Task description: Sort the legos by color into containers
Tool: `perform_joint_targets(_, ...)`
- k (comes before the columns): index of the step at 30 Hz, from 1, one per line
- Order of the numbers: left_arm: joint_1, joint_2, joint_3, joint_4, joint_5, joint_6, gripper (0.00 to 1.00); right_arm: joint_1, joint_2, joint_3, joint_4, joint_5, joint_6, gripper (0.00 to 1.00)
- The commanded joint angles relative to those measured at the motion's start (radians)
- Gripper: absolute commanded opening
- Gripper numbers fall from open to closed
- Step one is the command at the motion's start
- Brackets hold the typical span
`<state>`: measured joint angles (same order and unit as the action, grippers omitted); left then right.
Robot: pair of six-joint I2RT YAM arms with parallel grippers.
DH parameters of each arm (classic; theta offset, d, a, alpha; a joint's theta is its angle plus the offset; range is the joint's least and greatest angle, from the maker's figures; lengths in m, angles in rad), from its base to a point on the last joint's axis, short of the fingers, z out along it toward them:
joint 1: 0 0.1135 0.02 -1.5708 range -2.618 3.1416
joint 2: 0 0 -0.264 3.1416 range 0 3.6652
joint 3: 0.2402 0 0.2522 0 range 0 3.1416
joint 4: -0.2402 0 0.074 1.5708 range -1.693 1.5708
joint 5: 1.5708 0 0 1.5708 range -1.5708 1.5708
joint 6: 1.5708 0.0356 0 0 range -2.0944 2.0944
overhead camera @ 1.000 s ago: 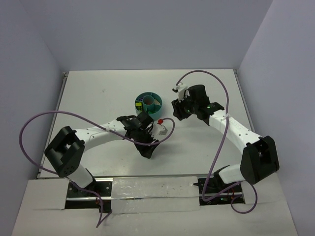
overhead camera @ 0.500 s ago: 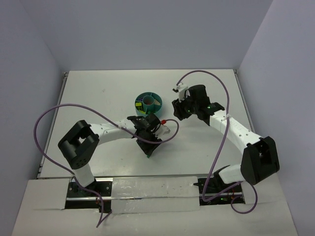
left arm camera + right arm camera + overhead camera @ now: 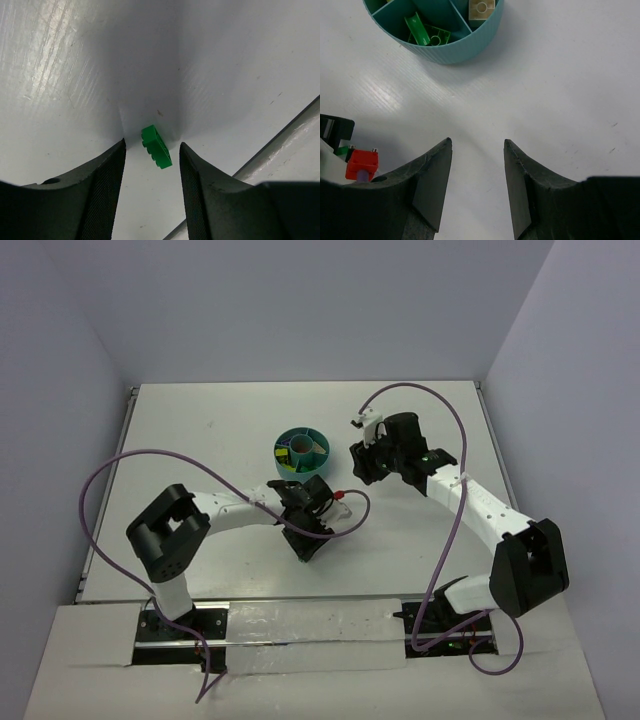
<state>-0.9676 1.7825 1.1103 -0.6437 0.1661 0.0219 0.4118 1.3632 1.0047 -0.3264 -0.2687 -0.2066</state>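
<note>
Though cut off, the bowl [image 3: 455, 50] shows green bricks [image 3: 427, 35].

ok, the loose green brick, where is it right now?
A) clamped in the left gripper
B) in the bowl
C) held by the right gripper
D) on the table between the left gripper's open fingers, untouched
D: the left wrist view shows the green brick lying on the table inside the left gripper, with a gap to the finger on either side.

A white table [image 3: 200, 430] stands boxed in by plain pale lavender walls [image 3: 300, 310] under even light.
</note>
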Motion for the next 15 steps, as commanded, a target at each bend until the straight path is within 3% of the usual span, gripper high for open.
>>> perform_joint_targets(1,-0.015,0.005,0.027,0.003,-0.007,-0.002,0.52,-0.007,-0.038,-0.014,0.026,0.013,-0.010,0.53)
perform_joint_targets(8,-0.037,0.023,0.028,0.021,-0.059,0.006,0.41,-0.007,-0.032,-0.011,0.029,0.013,-0.010,0.53)
perform_joint_targets(15,-0.036,0.004,0.032,0.039,-0.143,0.023,0.23,-0.007,-0.030,-0.010,0.033,0.012,-0.007,0.53)
